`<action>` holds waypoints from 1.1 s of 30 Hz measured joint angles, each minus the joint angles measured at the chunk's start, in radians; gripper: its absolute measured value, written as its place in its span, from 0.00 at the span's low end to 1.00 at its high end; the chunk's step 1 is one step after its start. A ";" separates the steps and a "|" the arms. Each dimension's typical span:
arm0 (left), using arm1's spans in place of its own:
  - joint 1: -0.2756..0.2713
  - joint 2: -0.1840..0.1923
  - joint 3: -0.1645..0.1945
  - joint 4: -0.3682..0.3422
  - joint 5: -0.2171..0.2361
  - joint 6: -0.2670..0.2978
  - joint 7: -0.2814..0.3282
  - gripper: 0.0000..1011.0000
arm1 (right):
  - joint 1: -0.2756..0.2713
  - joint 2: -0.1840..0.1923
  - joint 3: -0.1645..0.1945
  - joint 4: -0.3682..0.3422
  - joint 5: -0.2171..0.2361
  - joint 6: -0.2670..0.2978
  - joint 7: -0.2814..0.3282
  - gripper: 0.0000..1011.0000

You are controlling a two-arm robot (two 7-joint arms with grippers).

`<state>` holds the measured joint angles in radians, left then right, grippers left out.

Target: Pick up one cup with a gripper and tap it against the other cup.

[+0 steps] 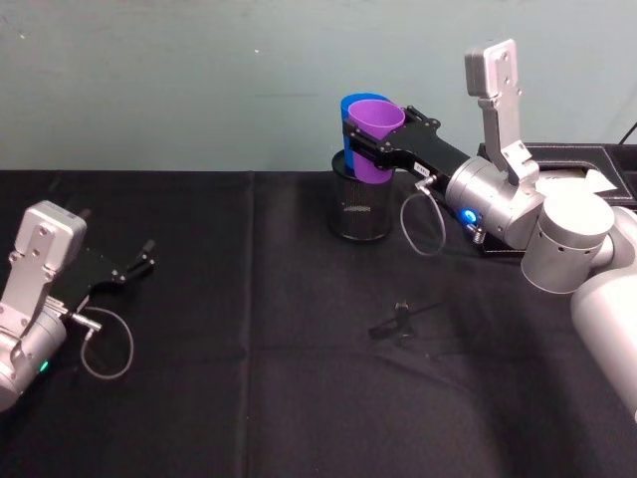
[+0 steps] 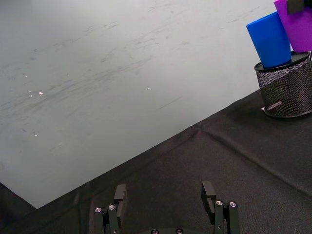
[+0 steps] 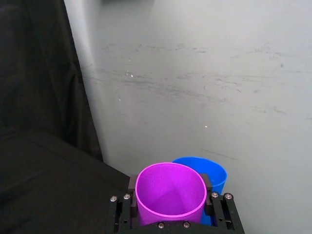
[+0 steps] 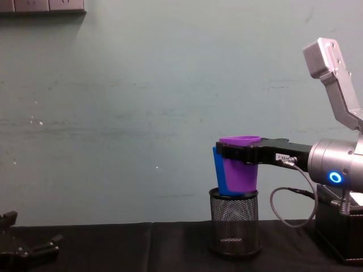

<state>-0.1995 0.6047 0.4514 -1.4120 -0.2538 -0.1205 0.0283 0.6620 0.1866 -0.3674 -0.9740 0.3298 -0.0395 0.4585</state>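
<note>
Where my right gripper [image 1: 383,127] reaches out over the far side of the worktop [image 1: 249,398], I count two cups: one purple cup [image 1: 373,134] and one blue cup [image 1: 348,108]. There is also one black mesh pen holder [image 1: 360,204], and I have two grippers.

The purple cup is a smooth, handleless tumbler, wide at the open mouth and narrowing to the base. It sits upright between my right gripper's fingers [image 3: 131,184], which are clamped on its wall just under the rim, one on each side. Its base hangs level with the holder's rim, directly below the gripper.

The blue cup has the same tapered shape and about the same size. It stands just beyond the gripper on the far side of the purple cup, tilted, with its base resting on top of the holder. The two cups press side to side, as far as I can tell.

My left gripper [image 1: 139,259] is well away from the cups, low over the worktop, with its fingers spread apart and nothing between them. One small dark object [image 1: 403,317] lies on the black cloth, nearer to me than the holder.
</note>
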 joint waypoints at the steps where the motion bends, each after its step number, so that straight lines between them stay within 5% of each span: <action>1: 0.000 0.000 0.000 0.000 0.000 0.000 0.000 0.99 | 0.000 0.000 0.000 0.000 0.000 0.000 0.000 0.73; 33: 0.000 0.000 0.000 0.000 0.000 0.000 0.000 0.99 | 0.000 0.000 0.000 0.000 0.000 0.000 0.000 0.73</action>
<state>-0.1995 0.6047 0.4514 -1.4120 -0.2539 -0.1205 0.0283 0.6620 0.1866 -0.3674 -0.9740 0.3298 -0.0396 0.4584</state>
